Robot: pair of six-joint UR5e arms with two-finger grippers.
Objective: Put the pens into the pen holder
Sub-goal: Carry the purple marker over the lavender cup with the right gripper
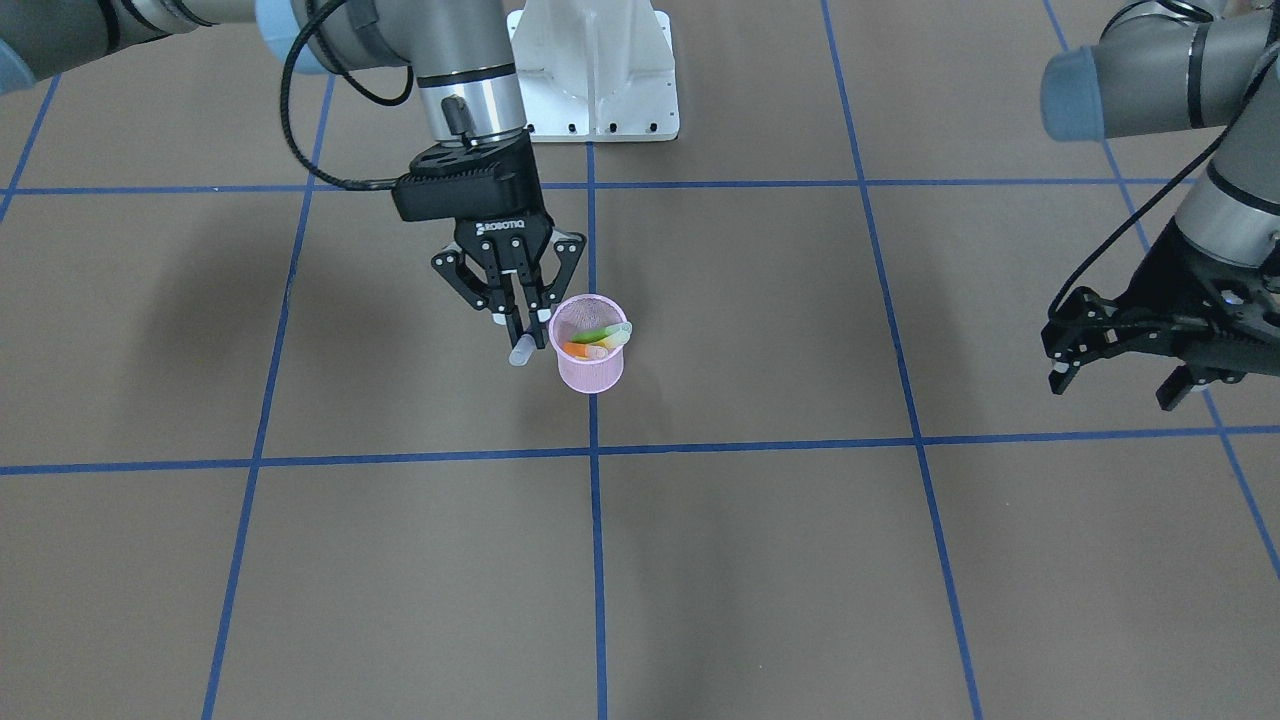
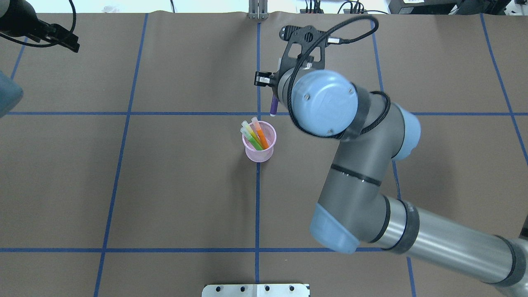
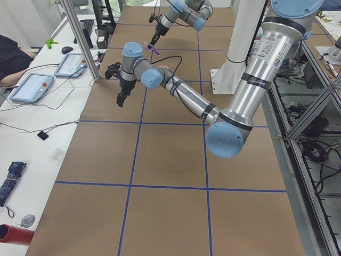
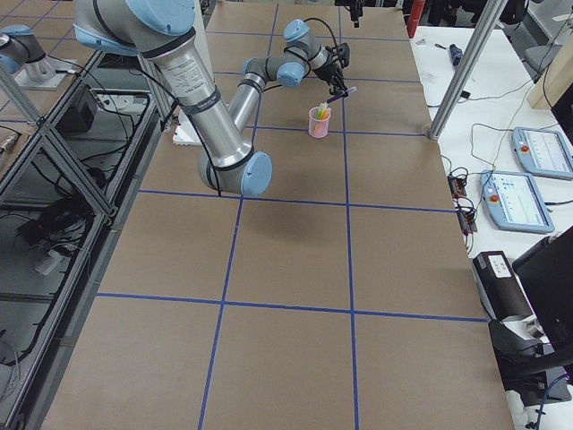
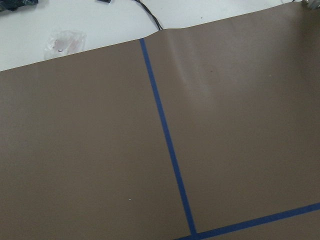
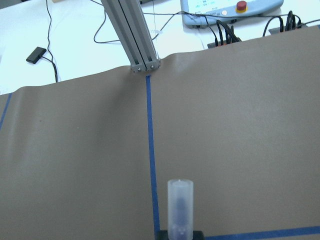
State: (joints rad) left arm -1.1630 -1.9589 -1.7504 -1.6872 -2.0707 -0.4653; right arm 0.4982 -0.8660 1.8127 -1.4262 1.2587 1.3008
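While the brown counter [image 1: 800,580] fills the lower half of the front-facing view with its blue tape lines [image 1: 597,560], the pen holder [image 1: 590,365] stands upright at the centre of that frame, on one of those lines. Three pens sit inside it, the orange pen [image 2: 261,137], the green pen [image 2: 255,143] and the yellow pen [image 2: 250,131]. Each is tilted, with its pale cap up and its long axis leaning toward the upper left of the overhead frame, so the caps stick out past the rim. At about the same depth, at the right edge of the front-facing view, the left arm [image 1: 1230,200] holds its jaws spread wide with nothing between them, well apart from the pen holder. Just in front of the holder and to its left in that view, the right arm's jaws point down and are closed on the purple pen [image 1: 521,350], held clear of the counter beside the rim and not inside it. The pen lies crosswise in the jaws, its axis nearer level than upright. Its pale cap points toward the lower left of the front-facing frame, and its purple end points down the overhead frame, to the upper right of the holder. Farther back, the right arm [image 1: 460,60] rises to the top of the frame beside the white base [image 1: 595,70].
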